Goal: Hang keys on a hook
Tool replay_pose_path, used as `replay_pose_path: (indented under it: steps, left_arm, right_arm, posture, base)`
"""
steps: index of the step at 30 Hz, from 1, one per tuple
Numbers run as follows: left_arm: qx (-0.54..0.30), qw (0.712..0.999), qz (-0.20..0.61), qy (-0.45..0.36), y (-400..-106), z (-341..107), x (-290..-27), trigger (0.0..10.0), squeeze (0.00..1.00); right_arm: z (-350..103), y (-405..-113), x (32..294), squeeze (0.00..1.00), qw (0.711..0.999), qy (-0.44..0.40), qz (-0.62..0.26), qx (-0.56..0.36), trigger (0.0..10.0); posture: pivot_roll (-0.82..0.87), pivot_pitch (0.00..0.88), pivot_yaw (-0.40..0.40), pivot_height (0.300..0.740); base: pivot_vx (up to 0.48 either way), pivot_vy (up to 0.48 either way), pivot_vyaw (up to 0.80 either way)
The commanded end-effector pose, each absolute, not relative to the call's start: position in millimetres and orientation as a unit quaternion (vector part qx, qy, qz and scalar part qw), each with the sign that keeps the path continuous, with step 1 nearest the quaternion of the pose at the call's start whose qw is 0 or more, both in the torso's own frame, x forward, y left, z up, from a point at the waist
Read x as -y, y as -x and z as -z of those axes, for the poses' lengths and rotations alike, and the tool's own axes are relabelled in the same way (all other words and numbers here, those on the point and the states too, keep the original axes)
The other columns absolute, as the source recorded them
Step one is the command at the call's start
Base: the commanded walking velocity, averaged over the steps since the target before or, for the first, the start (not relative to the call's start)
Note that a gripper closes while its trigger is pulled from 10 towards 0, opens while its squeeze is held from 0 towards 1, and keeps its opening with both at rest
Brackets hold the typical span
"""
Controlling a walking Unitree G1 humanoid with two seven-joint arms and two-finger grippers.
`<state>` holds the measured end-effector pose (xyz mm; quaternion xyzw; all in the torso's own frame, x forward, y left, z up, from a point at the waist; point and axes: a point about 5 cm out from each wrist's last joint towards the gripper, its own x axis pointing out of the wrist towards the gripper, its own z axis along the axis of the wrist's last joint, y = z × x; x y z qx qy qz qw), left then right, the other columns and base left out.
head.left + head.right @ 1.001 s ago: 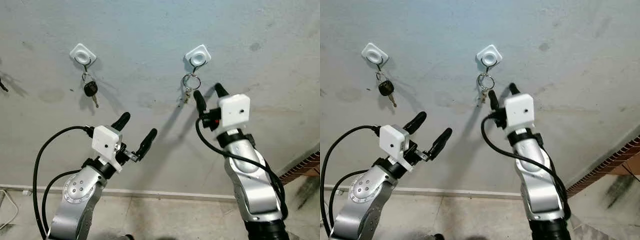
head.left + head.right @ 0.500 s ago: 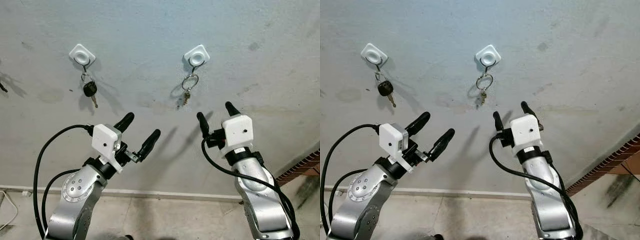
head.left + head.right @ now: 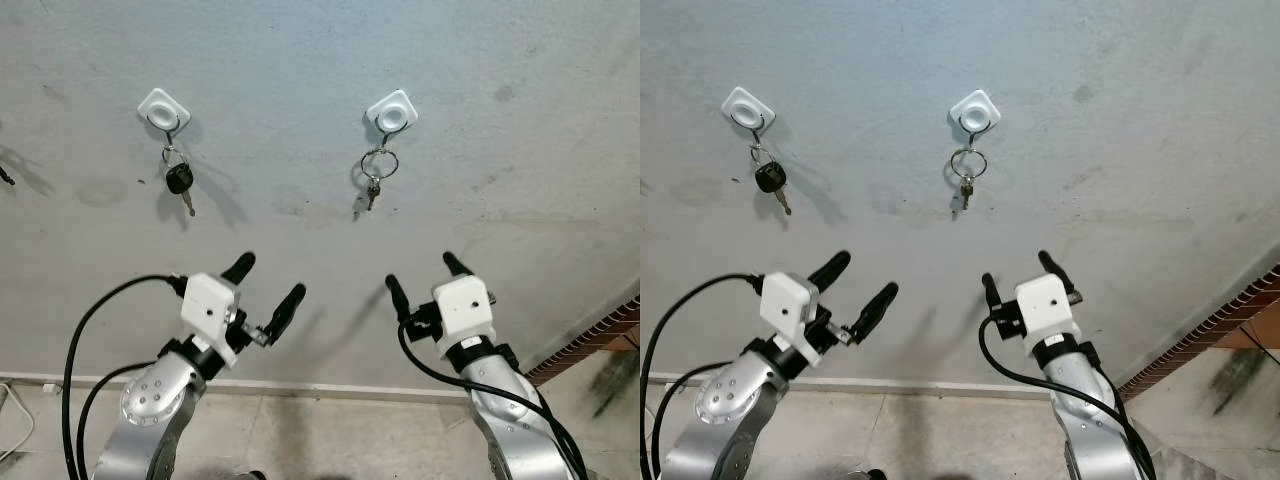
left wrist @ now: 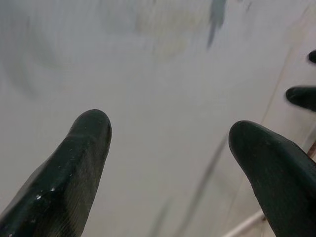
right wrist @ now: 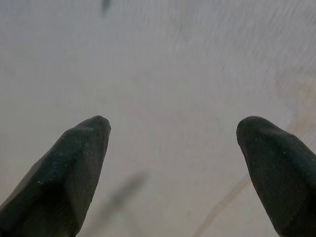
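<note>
Left gripper (image 3: 264, 287): two long black rubbery fingers with rounded tips, spread wide, holding nothing and touching nothing. White square camera block behind them, silver arm, black cable looping off to the left. Raised toward the wall, well below the left hook.

Right gripper (image 3: 424, 280): same make, black fingers spread wide and empty, tips apart from the wall. White block, silver arm, black cable. Sits well below the right hook and the keys.

Keys (image 3: 375, 173): small metal bunch on a round wire ring, hanging from the right hook, resting against the wall with a shadow to their left.

Right hook (image 3: 391, 111): white rounded-square plastic pad with a thin metal hook, fixed on the wall, upper middle.

Left hook (image 3: 164, 108): same type, to the left at about the same height.

Car key (image 3: 182, 183): black plastic head, short metal blade, on a small ring under the left hook.

Wall (image 3: 300, 60): pale grey plaster, matte, mottled with faint stains and dark flecks.

Skirting (image 3: 330, 388): light strip at the wall's foot.

Floor (image 3: 340, 440): pale tiles with visible joints.

Brick edge (image 3: 595, 340): red-brown, lower right.

No readable writing or brand marks.
</note>
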<state>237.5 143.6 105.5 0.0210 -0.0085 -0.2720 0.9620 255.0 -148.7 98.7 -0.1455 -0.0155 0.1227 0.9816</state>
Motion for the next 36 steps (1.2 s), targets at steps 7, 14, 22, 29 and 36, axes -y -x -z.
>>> replay_pose_path:
  steps: [7, 14, 22, 29, 36]
  left_arm:
    - [-0.034, 0.982, 0.18, -0.041, -238, -85, -162, 10.0, 0.0]
    - [-0.015, 0.985, 0.172, -0.023, -247, -94, -158, 10.0, 0.0]
    - [-0.005, 0.984, 0.179, -0.009, -250, -102, -150, 10.0, 0.0]
    - [-0.011, 0.983, 0.181, -0.013, -249, -100, -150, 10.0, 0.0]
    - [-0.013, 0.982, 0.187, -0.015, -248, -99, -148, 10.0, 0.0]
  right_arm:
    - [-93, -253, 142, 1.0, 0.981, 0.141, -0.134, 0.011, 10.0]
    - [-118, -257, 136, 0.0, 0.982, 0.124, -0.132, 0.057, 10.0]
    - [-124, -259, 131, 0.0, 0.98, 0.124, -0.138, 0.067, 10.0]
    - [-123, -257, 135, 0.0, 0.981, 0.127, -0.136, 0.059, 10.0]
    - [-122, -259, 135, 0.0, 0.982, 0.127, -0.129, 0.055, 10.0]
  posture:
    - [-0.05, 0.116, -0.001, 0.74]
    - [-0.05, 0.118, -0.001, 0.74]
    - [-0.06, 0.119, -0.004, 0.74]
    - [-0.06, 0.119, -0.003, 0.74]
    - [-0.06, 0.118, 0.0, 0.74]
  base:
    - [0.0, 0.0, 0.0]
    - [0.0, 0.0, 0.0]
    - [0.0, 0.0, 0.0]
    - [0.0, 0.319, 0.0]
    - [0.0, 0.409, 0.0]
